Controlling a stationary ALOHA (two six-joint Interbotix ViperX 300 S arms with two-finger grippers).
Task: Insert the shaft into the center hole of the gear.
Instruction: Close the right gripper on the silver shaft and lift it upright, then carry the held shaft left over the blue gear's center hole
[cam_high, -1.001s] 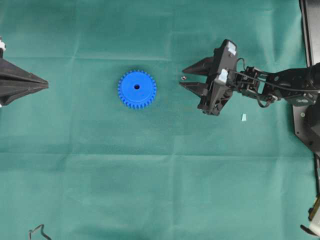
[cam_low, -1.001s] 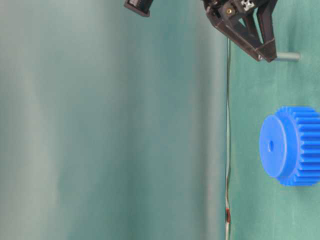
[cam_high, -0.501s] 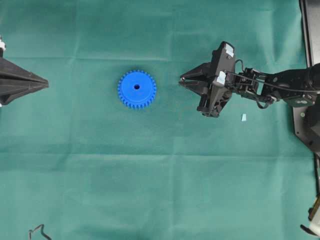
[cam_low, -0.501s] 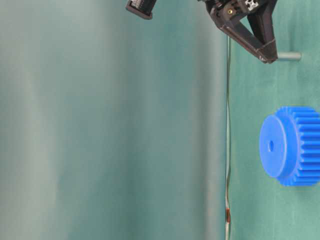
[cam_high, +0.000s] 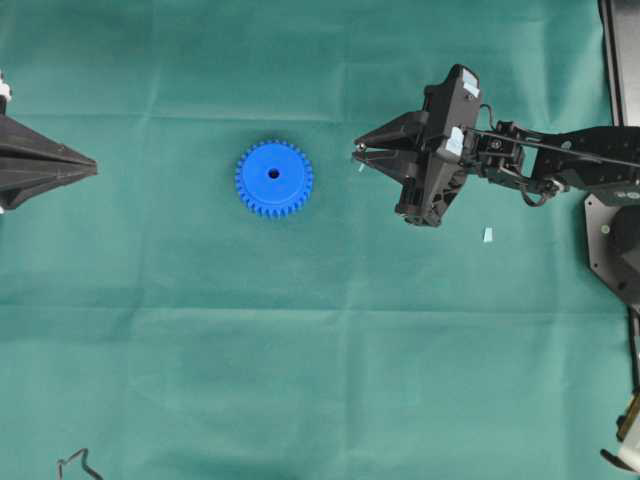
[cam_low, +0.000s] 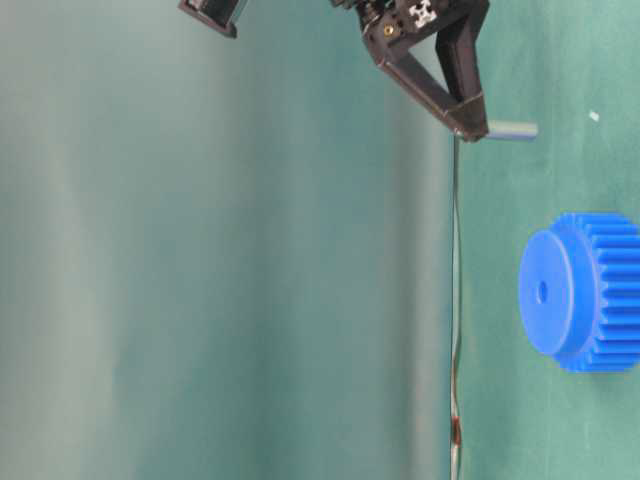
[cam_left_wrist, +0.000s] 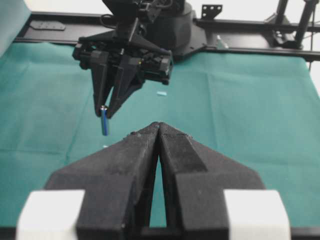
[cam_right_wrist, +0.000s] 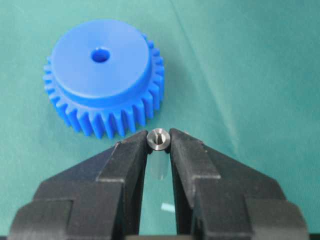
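The blue gear (cam_high: 274, 178) lies flat on the green cloth, its center hole (cam_high: 273, 173) facing up; the right wrist view shows the gear (cam_right_wrist: 102, 75) and the hole (cam_right_wrist: 100, 54) just ahead of the jaws. My right gripper (cam_high: 358, 152) is shut on the shaft (cam_right_wrist: 159, 139), pinching its shiny top end between the fingertips. The shaft (cam_left_wrist: 104, 121) hangs upright below the tips, off the cloth and to the right of the gear. From table level the shaft (cam_low: 510, 130) shows clear of the surface. My left gripper (cam_high: 90, 170) rests shut and empty at the far left.
A small pale blue scrap (cam_high: 487, 235) lies on the cloth under the right arm. A tiny white fleck (cam_high: 361, 167) sits below the right fingertips. A black frame (cam_high: 615, 60) runs along the right edge, and a black wire clip (cam_high: 78, 463) lies at bottom left.
My right gripper closed on the shaft and lifted it off the cloth, rising slightly. The gear and the left gripper have not moved.
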